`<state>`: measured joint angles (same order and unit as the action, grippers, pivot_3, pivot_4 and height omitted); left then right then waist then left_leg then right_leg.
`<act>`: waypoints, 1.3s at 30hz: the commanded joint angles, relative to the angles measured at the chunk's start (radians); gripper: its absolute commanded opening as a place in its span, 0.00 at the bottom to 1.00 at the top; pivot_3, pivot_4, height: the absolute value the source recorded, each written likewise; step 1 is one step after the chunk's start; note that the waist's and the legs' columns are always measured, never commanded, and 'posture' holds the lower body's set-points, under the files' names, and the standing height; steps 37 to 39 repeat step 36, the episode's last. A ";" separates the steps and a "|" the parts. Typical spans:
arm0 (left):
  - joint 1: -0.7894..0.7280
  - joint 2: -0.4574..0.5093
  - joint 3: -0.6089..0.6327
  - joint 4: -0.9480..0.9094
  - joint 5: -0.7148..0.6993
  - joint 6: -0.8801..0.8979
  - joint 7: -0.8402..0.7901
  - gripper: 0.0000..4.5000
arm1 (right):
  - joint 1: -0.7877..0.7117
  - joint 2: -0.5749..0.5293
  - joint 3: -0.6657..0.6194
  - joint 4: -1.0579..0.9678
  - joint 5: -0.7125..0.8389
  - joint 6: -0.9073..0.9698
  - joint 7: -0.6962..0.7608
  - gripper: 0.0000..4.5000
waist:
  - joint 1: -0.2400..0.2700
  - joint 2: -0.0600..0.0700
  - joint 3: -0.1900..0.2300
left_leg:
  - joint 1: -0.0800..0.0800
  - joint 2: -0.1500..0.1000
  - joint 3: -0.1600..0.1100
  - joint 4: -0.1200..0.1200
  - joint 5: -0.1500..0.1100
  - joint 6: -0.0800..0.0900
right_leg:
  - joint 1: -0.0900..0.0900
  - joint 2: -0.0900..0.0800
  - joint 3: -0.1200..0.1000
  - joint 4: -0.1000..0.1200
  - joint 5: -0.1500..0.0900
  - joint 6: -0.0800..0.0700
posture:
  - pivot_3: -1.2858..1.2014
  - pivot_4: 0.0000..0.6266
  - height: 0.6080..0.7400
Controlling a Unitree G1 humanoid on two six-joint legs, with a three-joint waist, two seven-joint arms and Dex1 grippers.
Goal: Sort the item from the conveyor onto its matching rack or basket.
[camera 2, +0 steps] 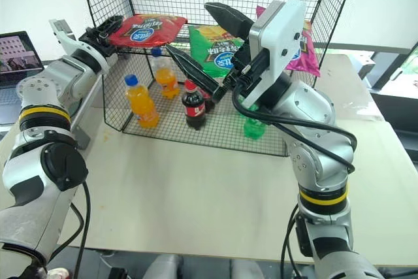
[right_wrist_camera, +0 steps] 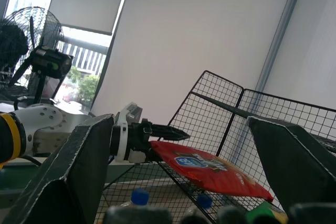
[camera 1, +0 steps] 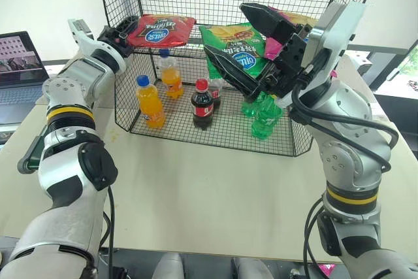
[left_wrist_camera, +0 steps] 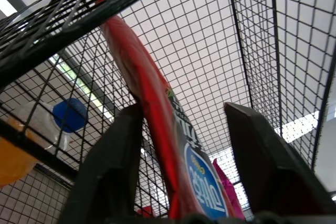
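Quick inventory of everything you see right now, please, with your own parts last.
Shiny red crisp bag: one, rack's middle shelf, left end.
Green crisp bag: one, same shelf, centre.
Magenta bag: one, same shelf, right.
Tall black wire-mesh rack: one, on the table.
Orange drink bottles: two, bottom shelf, left.
Cola bottles: two, centre.
Green bottles: bottom shelf, right; count unclear.
Laptop: one, far left.
Left gripper: open at the red bag's end.
Right gripper: open, empty.

Both arms are clad in silver-grey shells jointed by black sections, and each forearm is ringed by a yellow band edged in black. Black cables are looped along the right arm. A white rectangular housing is carried behind the right claw, whose two fingers are black, ribbed and pointed.
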<state>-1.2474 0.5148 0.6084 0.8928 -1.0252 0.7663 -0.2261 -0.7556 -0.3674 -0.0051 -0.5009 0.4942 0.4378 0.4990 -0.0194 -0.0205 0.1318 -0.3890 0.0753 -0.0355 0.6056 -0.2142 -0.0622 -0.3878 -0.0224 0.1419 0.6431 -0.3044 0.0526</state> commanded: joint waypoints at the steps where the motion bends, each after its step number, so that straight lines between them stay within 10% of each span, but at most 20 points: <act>1: 0.067 0.010 0.056 -0.227 -0.077 0.108 0.071 0.99 | 0.016 -0.007 -0.010 -0.030 0.001 -0.020 0.005 1.00 | -0.003 0.000 0.000 | 0.000 0.000 0.000 0.000 0.000 0.000 | 0.000 0.000 0.000 0.001 0.000 0.000 | 0.52 0.24 1.00; 11: 0.611 0.006 0.081 -1.062 -0.435 0.380 0.377 0.99 | 0.288 -0.020 0.017 -0.101 -0.088 -0.070 -0.014 1.00 | 0.001 -0.001 0.000 | 0.001 0.000 -0.001 0.001 0.000 -0.001 | 0.000 -0.001 0.000 0.004 0.000 0.000 | 0.52 0.24 1.00; 17: 0.943 0.132 -0.191 -1.276 -0.098 0.268 0.174 0.99 | 0.611 -0.036 0.064 -0.077 -0.228 -0.117 -0.054 1.00 | 0.013 0.000 0.000 | 0.003 -0.002 -0.001 -0.001 0.002 -0.005 | 0.001 -0.002 0.001 0.001 0.000 0.000 | 0.52 0.24 1.00; 24: 1.125 0.156 -0.570 -1.186 0.533 -0.234 0.038 0.99 | 0.787 -0.009 0.059 -0.007 -0.336 -0.128 -0.139 1.00 | -0.001 -0.001 0.000 | 0.004 -0.004 0.000 -0.003 0.003 -0.005 | 0.001 -0.002 0.006 -0.002 -0.001 0.000 | 0.52 0.24 1.00; 39: 1.038 -0.014 -0.577 -0.971 0.674 -0.431 -0.091 0.99 | 0.820 0.098 0.017 0.022 -0.410 -0.143 -0.279 1.00 | 0.003 -0.001 0.000 | 0.002 -0.004 0.000 -0.001 0.002 -0.003 | 0.001 -0.002 0.006 -0.002 0.000 0.001 | 0.52 0.24 1.00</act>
